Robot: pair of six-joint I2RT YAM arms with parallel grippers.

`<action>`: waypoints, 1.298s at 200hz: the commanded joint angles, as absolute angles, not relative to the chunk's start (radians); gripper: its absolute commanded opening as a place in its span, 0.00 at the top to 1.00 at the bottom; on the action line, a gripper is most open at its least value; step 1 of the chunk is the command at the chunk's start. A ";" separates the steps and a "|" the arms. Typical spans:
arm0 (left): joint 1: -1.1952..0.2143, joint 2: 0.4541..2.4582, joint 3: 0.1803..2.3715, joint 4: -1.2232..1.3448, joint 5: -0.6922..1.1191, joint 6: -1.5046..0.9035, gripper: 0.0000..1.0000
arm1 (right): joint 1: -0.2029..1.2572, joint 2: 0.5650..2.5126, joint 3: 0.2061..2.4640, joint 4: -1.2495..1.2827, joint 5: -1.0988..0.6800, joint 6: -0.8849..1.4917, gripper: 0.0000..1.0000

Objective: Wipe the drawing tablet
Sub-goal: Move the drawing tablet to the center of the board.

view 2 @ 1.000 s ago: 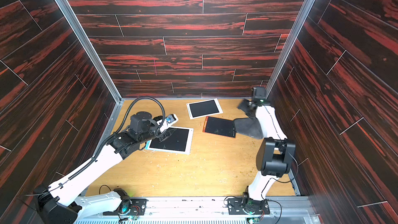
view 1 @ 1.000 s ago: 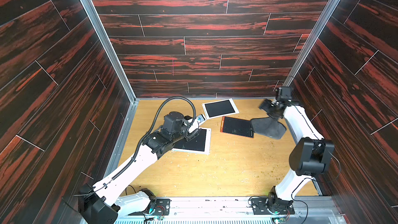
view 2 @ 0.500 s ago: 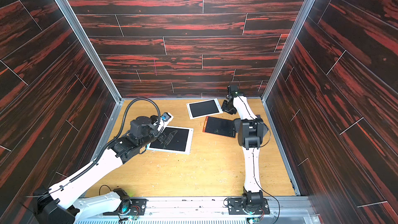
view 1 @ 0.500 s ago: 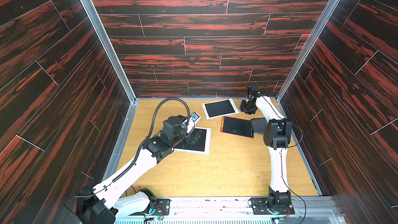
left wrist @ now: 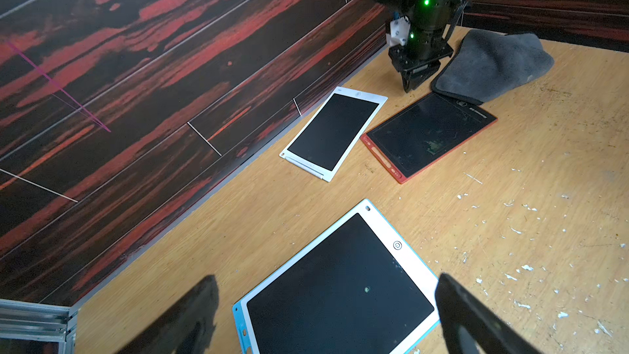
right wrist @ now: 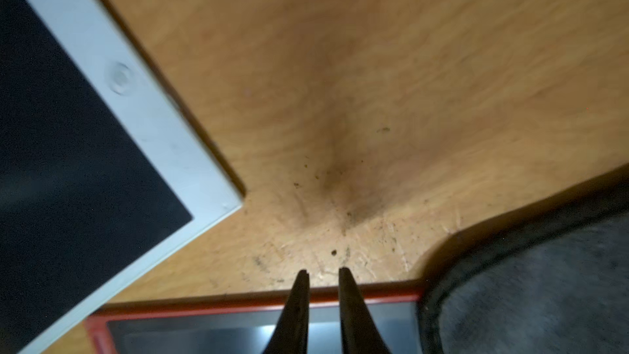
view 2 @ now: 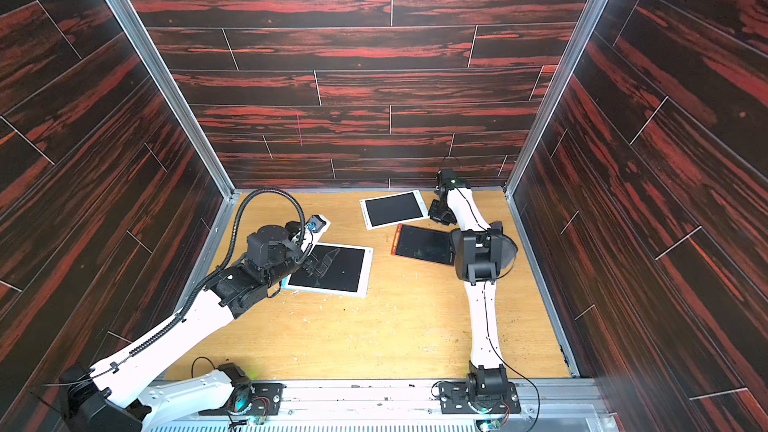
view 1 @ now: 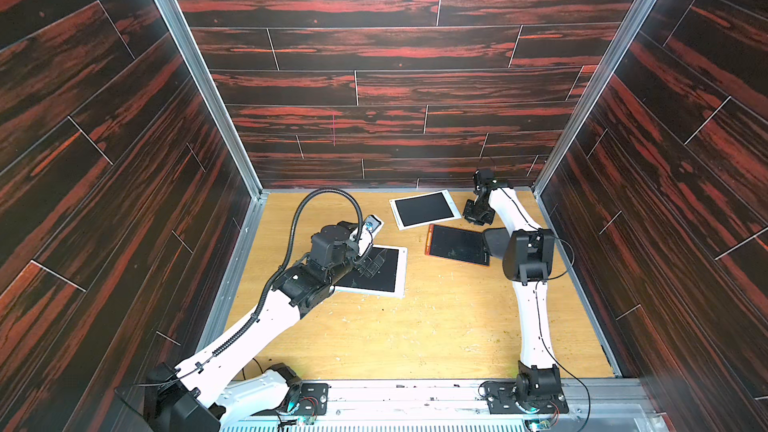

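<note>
Fuzzy matt cloth (left wrist: 493, 63), glossy plastic red-framed tablet (left wrist: 429, 134), scuffed wooden table (left wrist: 510, 199).

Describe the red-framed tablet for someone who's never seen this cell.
On the light wooden table, go to the far right corner, where a dark grey cloth lies. The flat rectangular red-framed drawing tablet touches that cloth. Only it has a red border: the far tablet and the near tablet are white-framed.

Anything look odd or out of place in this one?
Yes: the red-framed tablet carries smears, yet the grey cloth lies loose beside it; the right gripper holds nothing. White flecks litter the table.
</note>
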State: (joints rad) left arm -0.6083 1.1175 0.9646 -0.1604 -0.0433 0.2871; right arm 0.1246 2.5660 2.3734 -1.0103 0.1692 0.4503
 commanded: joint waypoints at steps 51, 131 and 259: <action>-0.608 1.131 0.969 -0.155 -0.051 0.279 0.00 | 0.174 2.602 2.332 -1.010 0.123 0.423 0.80; -0.608 1.132 0.974 -0.160 -0.041 0.285 0.00 | 0.350 2.313 1.841 -0.855 0.119 0.467 0.79; -0.609 1.144 0.974 -0.170 -0.043 0.291 0.00 | 0.358 2.241 2.051 -0.735 0.112 0.454 0.57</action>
